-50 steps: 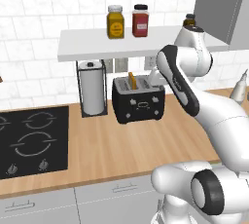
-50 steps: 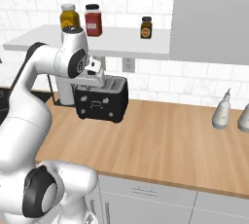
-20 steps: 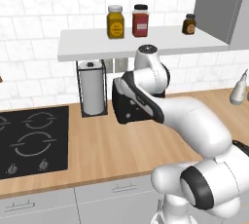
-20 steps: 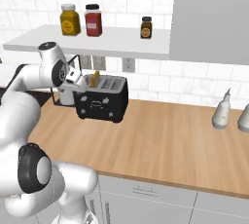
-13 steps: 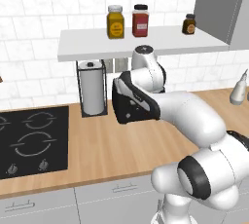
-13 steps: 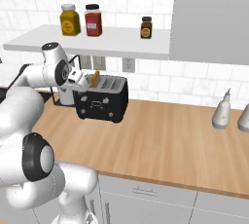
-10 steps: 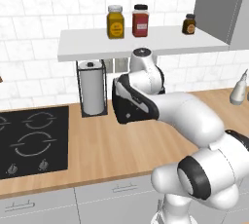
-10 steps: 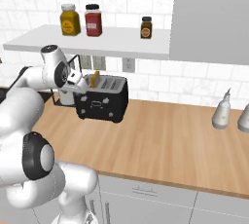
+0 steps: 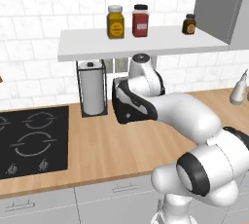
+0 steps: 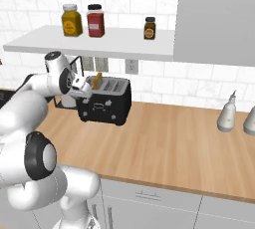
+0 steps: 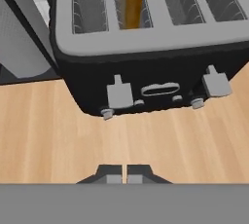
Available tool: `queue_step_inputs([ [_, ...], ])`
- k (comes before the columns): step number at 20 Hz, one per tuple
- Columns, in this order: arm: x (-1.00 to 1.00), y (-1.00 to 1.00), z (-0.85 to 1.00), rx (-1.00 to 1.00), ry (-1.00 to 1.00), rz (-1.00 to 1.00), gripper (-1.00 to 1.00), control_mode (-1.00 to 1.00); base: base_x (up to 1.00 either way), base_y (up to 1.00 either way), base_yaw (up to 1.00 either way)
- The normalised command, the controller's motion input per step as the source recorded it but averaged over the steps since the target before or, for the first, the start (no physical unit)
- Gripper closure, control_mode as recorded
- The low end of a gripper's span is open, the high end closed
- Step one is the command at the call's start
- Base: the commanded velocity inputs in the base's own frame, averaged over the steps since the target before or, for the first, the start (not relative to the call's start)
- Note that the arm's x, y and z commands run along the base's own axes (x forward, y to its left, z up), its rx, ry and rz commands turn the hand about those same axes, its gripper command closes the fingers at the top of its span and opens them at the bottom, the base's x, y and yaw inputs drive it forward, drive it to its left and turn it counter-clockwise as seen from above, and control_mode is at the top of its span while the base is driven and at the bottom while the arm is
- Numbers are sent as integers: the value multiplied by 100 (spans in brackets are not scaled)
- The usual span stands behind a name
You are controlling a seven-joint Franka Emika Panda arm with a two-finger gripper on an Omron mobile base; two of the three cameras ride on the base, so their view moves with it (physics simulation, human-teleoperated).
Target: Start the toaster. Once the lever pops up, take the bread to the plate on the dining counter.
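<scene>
Gripper: the gripper [image 11: 127, 173] hangs in front of the toaster's face with its jaws pressed together on nothing, the tips meeting at 6 o'clock in the hand view; I'd guess clenched tips make a firmer point for pushing a lever.
Toaster: the toaster [image 10: 105, 101] sits on the wood worktop [image 10: 189, 138] near the wall, under the shelf [image 10: 94, 43], with the paper towel holder [image 9: 92, 94] just beside it.
Levers: two grey levers [image 11: 119, 93] stand on the front panel, the left one almost straight above the closed tips at 12 o'clock; it looks not yet pressed, so starting the toaster seems to be the step in hand.
Bread: the bread [image 11: 134, 0] stands upright in a toaster slot, its orange-brown crust showing at the top of the hand view.
Writing: the jars [image 9: 115, 22] on the shelf carry labels, too small to read; no brand on the toaster that I can make out.
</scene>
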Motion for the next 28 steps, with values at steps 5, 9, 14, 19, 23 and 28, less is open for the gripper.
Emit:
queue_step_inputs([
  [5, 26, 0, -8, 0, 0, 0, 100, -100, 0, 0, 0],
  [9, 22, 0, -13, 0, 0, 0, 100, -100, 0, 0, 0],
  [14, 25, 0, -15, -1, 0, 0, 100, -100, 0, 0, 0],
  [19, 32, 0, -19, -3, 0, 0, 100, -100, 0, 0, 0],
  [23, 29, 0, -21, -2, 0, 0, 100, -100, 0, 0, 0],
  [28, 9, 0, -17, 0, 0, 0, 100, -100, 0, 0, 0],
])
